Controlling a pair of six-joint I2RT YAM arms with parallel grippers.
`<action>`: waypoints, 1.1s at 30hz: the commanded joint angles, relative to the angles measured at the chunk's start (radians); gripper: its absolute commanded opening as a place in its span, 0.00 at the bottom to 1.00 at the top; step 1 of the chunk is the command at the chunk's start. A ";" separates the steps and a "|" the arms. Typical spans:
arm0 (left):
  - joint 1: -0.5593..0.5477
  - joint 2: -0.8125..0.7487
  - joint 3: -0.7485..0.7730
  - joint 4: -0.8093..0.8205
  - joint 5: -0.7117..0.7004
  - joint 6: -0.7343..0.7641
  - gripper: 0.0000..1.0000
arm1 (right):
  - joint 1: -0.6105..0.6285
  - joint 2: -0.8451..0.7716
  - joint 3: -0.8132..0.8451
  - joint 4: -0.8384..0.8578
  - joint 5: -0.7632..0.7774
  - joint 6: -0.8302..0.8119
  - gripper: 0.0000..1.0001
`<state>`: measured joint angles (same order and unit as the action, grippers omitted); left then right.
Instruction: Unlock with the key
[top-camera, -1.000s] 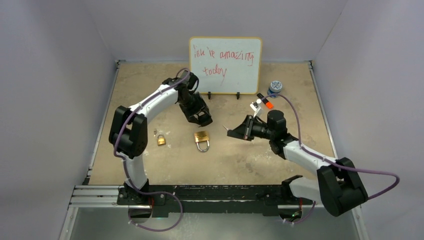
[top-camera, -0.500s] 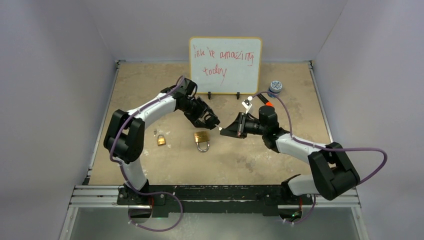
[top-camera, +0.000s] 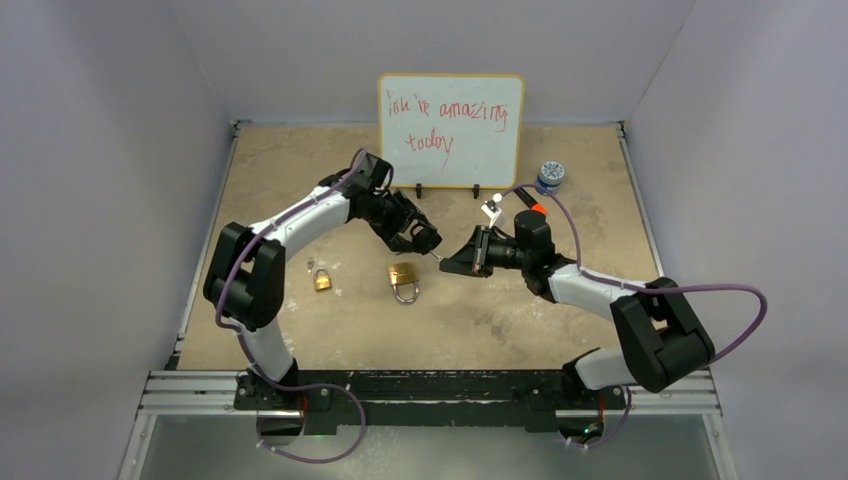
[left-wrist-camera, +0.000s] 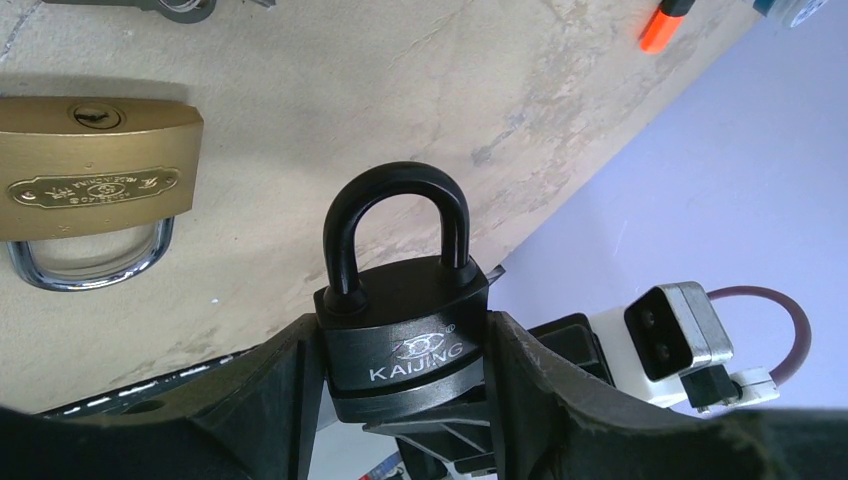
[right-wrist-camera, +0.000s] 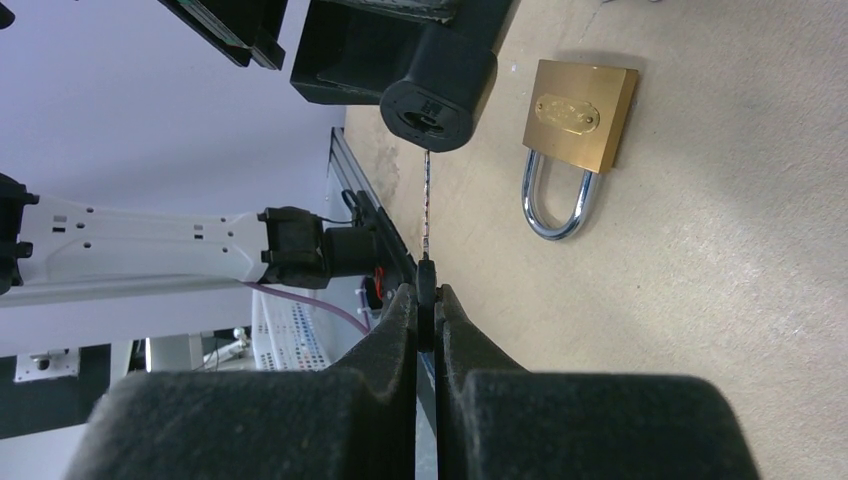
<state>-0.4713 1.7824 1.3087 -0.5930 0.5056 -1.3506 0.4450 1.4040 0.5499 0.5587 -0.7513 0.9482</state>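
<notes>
My left gripper (left-wrist-camera: 403, 335) is shut on a black padlock (left-wrist-camera: 405, 320) marked KAIJING, shackle pointing away from the wrist, held above the table. In the right wrist view the black padlock (right-wrist-camera: 437, 100) turns its keyhole face toward me. My right gripper (right-wrist-camera: 427, 295) is shut on the key (right-wrist-camera: 427, 205) by its dark head, with the thin blade pointing straight at that face. Its tip reaches the lock's edge; whether it is inside the keyhole I cannot tell. From above, the left gripper (top-camera: 425, 240) and right gripper (top-camera: 447, 262) meet mid-table.
A large brass padlock (top-camera: 404, 280) lies on the table below the grippers, and a small brass padlock (top-camera: 322, 280) lies to its left. A whiteboard (top-camera: 450, 128) stands at the back. An orange marker (top-camera: 537, 208) and a blue-lidded jar (top-camera: 551, 174) sit at the back right.
Both arms closed in on each other: the right gripper carried the key left, the left gripper brought the black padlock right. Over the last half second they barely moved.
</notes>
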 joint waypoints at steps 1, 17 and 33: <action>0.004 -0.064 -0.002 0.058 0.060 -0.009 0.21 | 0.003 0.003 0.035 0.011 -0.002 -0.002 0.00; 0.003 -0.090 -0.040 0.132 0.067 0.006 0.20 | 0.004 0.024 0.021 0.075 0.027 0.067 0.00; 0.003 -0.096 -0.052 0.164 0.070 0.000 0.20 | 0.004 0.074 0.036 0.137 0.043 0.134 0.00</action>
<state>-0.4713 1.7592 1.2495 -0.5068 0.5121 -1.3422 0.4450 1.4544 0.5499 0.6327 -0.7177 1.0431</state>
